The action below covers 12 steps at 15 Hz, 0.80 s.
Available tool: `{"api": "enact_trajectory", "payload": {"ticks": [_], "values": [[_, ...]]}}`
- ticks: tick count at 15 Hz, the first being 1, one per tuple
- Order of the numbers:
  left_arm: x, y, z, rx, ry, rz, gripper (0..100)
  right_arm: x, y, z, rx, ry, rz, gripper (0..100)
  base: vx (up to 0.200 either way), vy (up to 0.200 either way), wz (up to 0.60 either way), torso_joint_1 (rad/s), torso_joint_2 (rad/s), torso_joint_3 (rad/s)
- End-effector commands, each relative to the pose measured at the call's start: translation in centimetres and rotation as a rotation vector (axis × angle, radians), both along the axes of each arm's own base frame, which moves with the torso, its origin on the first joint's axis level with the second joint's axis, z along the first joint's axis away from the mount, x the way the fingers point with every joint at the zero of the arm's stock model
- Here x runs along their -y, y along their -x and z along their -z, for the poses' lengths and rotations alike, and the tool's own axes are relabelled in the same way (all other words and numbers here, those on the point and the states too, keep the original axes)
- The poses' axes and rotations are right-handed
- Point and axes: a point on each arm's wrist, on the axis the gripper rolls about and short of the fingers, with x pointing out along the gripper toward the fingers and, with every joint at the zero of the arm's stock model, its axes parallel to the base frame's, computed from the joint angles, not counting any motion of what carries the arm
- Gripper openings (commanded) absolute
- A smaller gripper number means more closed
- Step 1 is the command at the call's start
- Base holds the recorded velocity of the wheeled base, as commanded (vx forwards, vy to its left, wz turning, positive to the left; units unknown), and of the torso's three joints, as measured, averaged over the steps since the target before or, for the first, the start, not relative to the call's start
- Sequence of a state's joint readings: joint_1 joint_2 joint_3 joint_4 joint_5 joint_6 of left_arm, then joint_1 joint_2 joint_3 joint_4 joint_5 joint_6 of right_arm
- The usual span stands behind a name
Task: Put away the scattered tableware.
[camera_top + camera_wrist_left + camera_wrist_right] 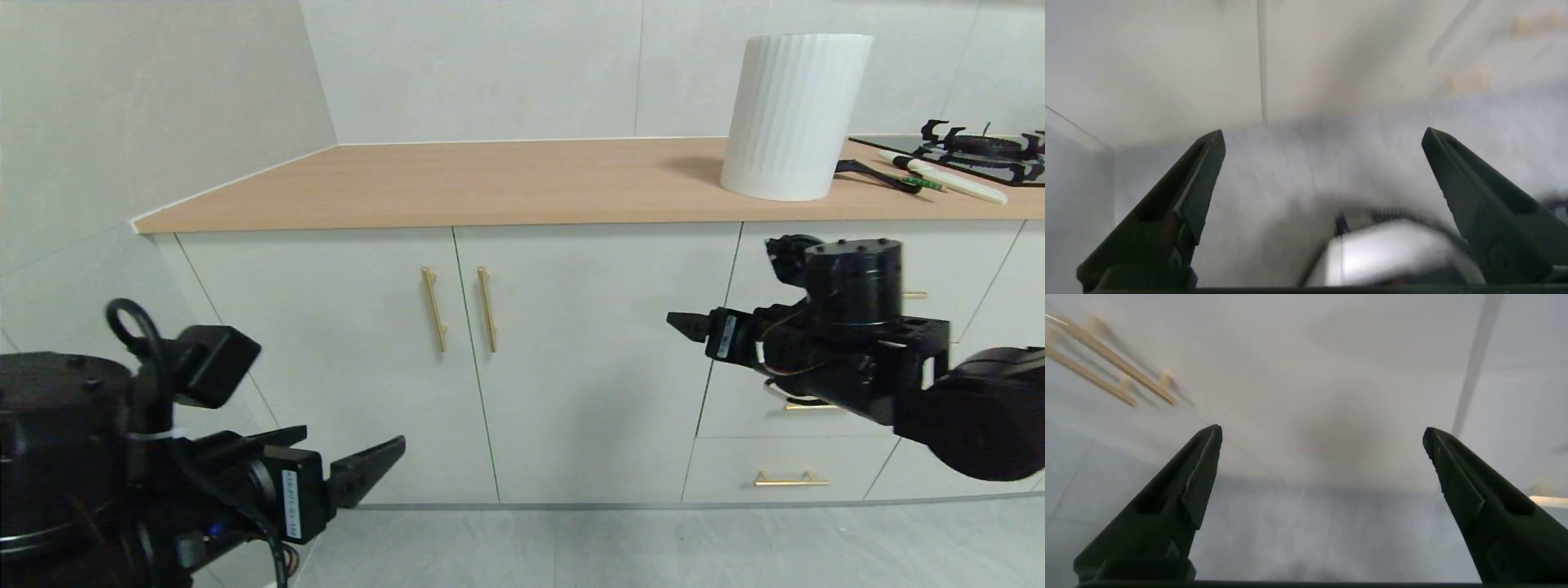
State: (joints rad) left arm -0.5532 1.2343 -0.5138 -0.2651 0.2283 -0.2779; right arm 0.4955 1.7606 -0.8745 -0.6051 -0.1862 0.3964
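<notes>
Several utensils lie on the wooden countertop [490, 184] at the far right: a black-handled one [875, 174], a white-handled one [951, 179] and a small green one [923, 184]. Just left of them stands a tall white ribbed holder [790, 114]. Both arms hang below counter height in front of the cabinets. My left gripper [359, 459] [1323, 140] is low at the left, open and empty, facing the floor and cabinet base. Level with the drawers, my right gripper [684, 324] [1323, 434] is open and empty too, and faces a cabinet door.
A black stove grate [984, 149] sits at the counter's far right corner. Two cabinet doors with gold handles [461, 309] [1110, 363] are in the middle, and drawers with gold pulls [790, 480] at the right. A tiled wall closes the left side.
</notes>
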Motion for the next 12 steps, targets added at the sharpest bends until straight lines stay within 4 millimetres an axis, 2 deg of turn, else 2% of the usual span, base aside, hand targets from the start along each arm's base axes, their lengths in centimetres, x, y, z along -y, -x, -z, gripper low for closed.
{"api": "enact_trajectory", "payload": {"ticks": [1, 2, 3, 4, 6, 7, 9, 10, 12], "values": [[-3.2, 2.7, -2.2, 0.175, -0.015, -0.063, 100, 4.2, 7.3, -3.9, 0.179, 0.033, 0.003, 100, 0.000, 0.000, 0.00, 0.000, 0.00, 0.000], [-3.8, 3.3, -2.4, 0.208, -0.035, -0.073, 100, 4.8, 8.5, -4.1, 0.198, 0.045, 0.000, 100, 0.000, 0.000, 0.00, 0.000, 0.00, 0.000], [-5.5, 5.8, -2.9, 0.314, -0.085, -0.099, 100, 6.9, 12.5, -4.9, 0.282, 0.063, -0.003, 100, 0.000, 0.000, 0.00, 0.000, 0.00, 0.000], [-6.4, 7.6, -3.0, 0.383, -0.102, -0.122, 100, 8.4, 15.3, -5.5, 0.348, 0.062, 0.004, 100, 0.000, 0.000, 0.00, 0.000, 0.00, 0.000], [-7.9, 10.7, -2.9, 0.498, -0.107, -0.206, 100, 11.0, 19.2, -5.3, 0.434, 0.100, 0.060, 100, 0.000, 0.000, 0.00, 0.000, 0.00, 0.000], [-8.8, 13.1, -2.8, 0.569, -0.093, -0.255, 100, 12.8, 22.0, -4.5, 0.476, 0.177, 0.120, 100, 0.000, 0.000, 0.00, 0.000, 0.00, 0.000], [-9.7, 16.6, -1.9, 0.635, -0.089, -0.280, 100, 14.9, 26.5, -3.0, 0.523, 0.273, 0.204, 100, 0.000, 0.000, 0.00, 0.000, 0.00, 0.000], [-10.0, 18.1, -1.3, 0.642, -0.115, -0.312, 100, 15.7, 29.2, -2.1, 0.544, 0.335, 0.271, 100, 0.000, 0.000, 0.00, 0.000, 0.00, 0.000], [-10.0, 19.6, -0.4, 0.660, -0.131, -0.341, 100, 16.3, 33.3, -1.1, 0.605, 0.375, 0.357, 100, 0.000, 0.000, 0.00, 0.000, 0.00, 0.000]]}}
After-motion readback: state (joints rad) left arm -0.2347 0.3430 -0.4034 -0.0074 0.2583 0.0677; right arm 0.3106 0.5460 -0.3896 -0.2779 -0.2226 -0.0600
